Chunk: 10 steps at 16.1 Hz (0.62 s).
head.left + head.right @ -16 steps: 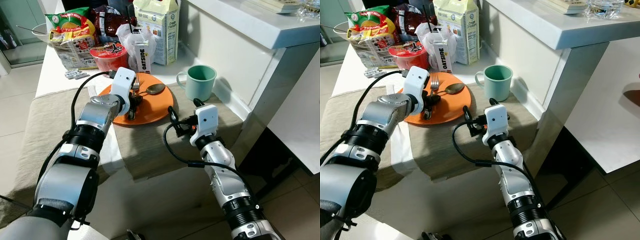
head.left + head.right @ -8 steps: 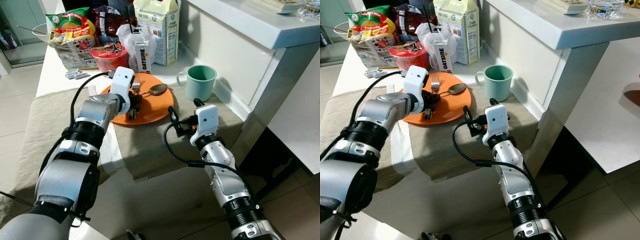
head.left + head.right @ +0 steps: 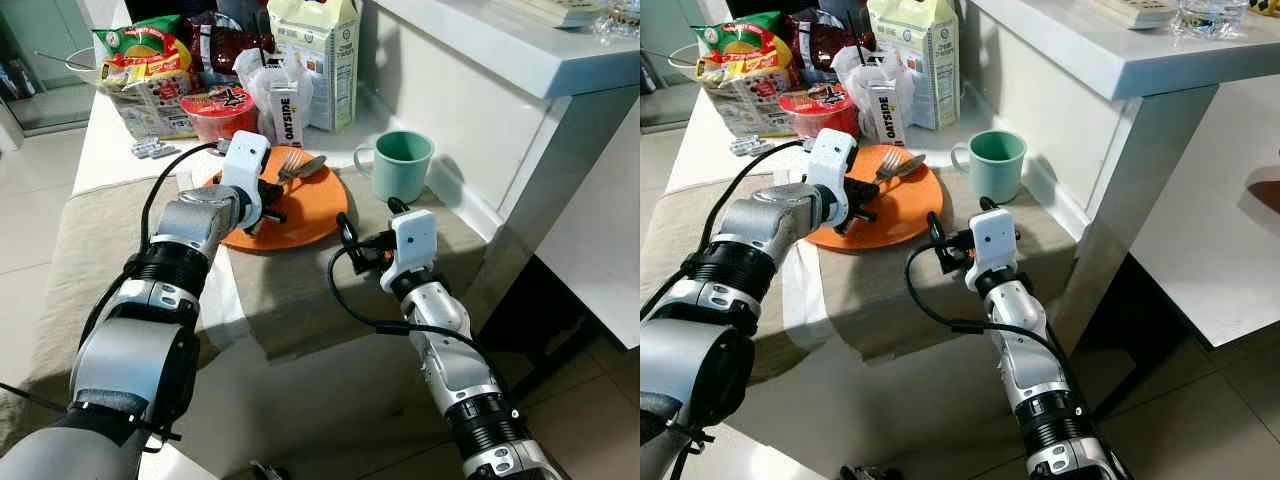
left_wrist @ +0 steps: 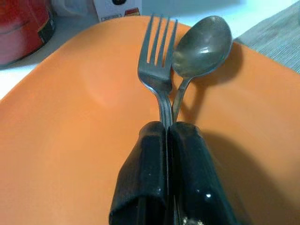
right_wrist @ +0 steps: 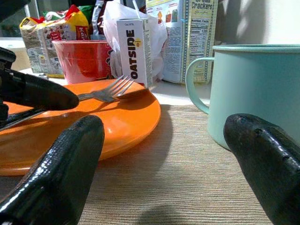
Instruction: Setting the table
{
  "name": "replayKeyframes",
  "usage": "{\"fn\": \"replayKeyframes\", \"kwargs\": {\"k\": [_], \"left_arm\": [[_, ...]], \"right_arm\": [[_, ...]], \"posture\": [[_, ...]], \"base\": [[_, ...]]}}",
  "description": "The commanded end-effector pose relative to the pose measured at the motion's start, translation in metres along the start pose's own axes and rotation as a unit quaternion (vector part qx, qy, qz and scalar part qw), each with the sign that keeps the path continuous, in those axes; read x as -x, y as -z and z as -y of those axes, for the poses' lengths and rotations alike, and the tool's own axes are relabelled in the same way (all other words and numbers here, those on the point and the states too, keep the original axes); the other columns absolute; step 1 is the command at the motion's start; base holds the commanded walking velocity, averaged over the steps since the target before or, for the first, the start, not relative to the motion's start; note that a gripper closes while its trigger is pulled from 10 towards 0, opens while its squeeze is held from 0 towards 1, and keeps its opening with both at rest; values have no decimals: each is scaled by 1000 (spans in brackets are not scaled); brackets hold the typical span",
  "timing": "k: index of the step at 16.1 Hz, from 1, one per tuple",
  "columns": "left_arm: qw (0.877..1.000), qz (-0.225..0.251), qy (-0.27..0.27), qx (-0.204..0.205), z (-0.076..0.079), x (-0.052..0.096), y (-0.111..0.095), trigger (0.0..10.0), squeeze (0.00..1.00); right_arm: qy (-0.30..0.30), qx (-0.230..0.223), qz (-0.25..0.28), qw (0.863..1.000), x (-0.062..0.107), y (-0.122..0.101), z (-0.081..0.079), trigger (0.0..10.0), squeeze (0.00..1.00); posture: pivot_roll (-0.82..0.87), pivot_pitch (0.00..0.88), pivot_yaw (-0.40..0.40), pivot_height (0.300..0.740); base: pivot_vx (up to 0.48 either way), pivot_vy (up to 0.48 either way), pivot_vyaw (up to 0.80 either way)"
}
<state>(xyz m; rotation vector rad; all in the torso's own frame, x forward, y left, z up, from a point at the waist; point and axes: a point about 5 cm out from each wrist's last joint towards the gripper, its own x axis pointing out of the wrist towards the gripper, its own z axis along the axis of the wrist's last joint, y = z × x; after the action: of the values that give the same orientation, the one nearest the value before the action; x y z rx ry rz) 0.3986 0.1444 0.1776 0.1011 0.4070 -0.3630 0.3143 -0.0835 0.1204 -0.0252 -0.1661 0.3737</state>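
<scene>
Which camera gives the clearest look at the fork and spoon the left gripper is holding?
The left wrist view: fork and spoon sit close up, handles pinched in the left gripper. The eye views show them small over the orange plate; the right wrist view shows the fork side-on.

Even, bright indoor light fills both head views, sharp from edge to edge, with no motion blur. The mug (image 3: 401, 165) casts a soft shadow toward the right of the frame. In the left wrist view the spoon (image 4: 201, 47) shows dull glare, and the near black fingers (image 4: 187, 187) look soft.
</scene>
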Motion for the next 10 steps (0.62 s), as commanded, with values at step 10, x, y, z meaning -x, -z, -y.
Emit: {"fn": "replayKeyframes", "kwargs": {"k": [10], "left_arm": [[998,62,0,-7,3,15,-22,0,0]], "right_arm": [[-1,-3,-56,998,8,21,1,10000,0]], "posture": [[-50,0,59,740]], "base": [[0,0,0]]}}
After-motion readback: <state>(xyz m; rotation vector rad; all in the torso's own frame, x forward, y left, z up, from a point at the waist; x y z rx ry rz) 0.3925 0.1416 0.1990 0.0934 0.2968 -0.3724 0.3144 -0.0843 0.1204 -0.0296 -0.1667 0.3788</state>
